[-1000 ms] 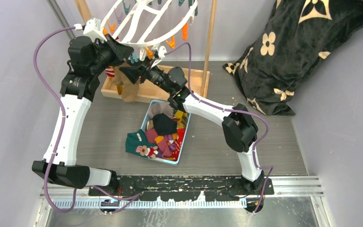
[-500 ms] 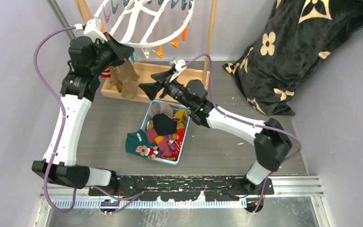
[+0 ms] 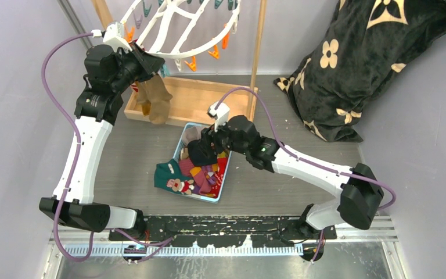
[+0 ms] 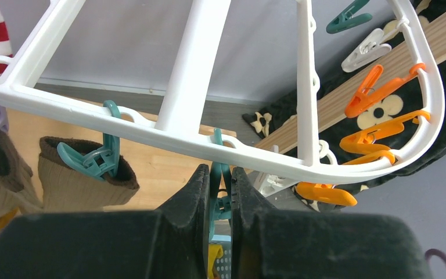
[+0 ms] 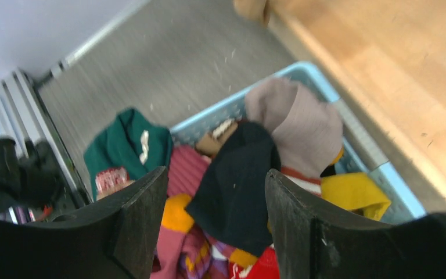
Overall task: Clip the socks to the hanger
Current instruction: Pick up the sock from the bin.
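Right gripper (image 5: pixel 212 180) has dropped from hanger (image 4: pixel 191 58) to bin (image 5: pixel 308 72) | jaws wide, hovering over black sock (image 5: pixel 238 186) in bin | left gripper (image 4: pixel 220 186) narrow, pinching teal clip (image 4: pixel 219 200) on hanger rim, behind bin | socks (image 3: pixel 200 171) heaped in bin; tan pair (image 3: pixel 157 99) hangs clipped behind it
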Controlling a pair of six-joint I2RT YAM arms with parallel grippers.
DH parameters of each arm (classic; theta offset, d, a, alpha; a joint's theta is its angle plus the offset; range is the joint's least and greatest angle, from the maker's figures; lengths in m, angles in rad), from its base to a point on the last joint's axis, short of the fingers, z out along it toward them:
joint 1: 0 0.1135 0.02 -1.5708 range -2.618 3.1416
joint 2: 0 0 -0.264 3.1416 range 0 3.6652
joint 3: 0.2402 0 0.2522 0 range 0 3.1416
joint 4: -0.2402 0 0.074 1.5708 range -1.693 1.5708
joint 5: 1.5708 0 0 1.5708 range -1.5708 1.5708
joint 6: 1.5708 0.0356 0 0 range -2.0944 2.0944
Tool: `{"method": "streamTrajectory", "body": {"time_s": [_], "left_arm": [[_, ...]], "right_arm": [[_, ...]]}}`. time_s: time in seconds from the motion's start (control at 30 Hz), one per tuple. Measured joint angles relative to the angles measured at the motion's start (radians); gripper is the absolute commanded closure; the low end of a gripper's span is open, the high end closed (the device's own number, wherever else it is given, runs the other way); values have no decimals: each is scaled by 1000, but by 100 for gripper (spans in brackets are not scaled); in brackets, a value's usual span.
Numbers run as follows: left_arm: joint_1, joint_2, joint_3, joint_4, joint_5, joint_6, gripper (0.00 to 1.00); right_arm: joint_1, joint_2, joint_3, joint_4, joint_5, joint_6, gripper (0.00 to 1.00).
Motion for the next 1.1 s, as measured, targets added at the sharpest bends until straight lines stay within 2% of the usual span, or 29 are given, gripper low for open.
{"method": "streamTrajectory", "body": {"time_s": [0.13,0.27,0.4,0.5,0.77,0.8,0.83,0.87,0.9,0.93,1.1], "left_arm": [[0,0,0,0,-1,0,94],[0,0,0,0,-2,0,94],[0,0,0,0,-2,0,94],[0,0,0,0,-2,0,94],[0,-5,0,0,-2,-1,95],[0,-6,0,0,-2,-1,95],[0,-7,0,0,-2,-2,95],[0,-8,0,0,-2,-2,94],[0,-8,0,0,-2,-3,94],[0,-9,0,0,-2,-3,95],[0,-10,0,0,-2,-3,94]], "right_arm": [[6,84,84,-176,-42,-47,34],[6,161,136,-249,-60,-85,39],[6,204,150,-290,-80,-112,52],[6,229,159,-306,-101,-122,67],[-5,204,153,-286,-132,-128,93],[-8,190,145,-275,-138,-126,92],[-13,170,131,-254,-145,-122,83],[-19,144,117,-238,-150,-117,61],[-26,120,106,-226,-154,-111,46],[-34,93,100,-218,-159,-111,42],[-68,56,126,-208,-169,-107,40]]}}
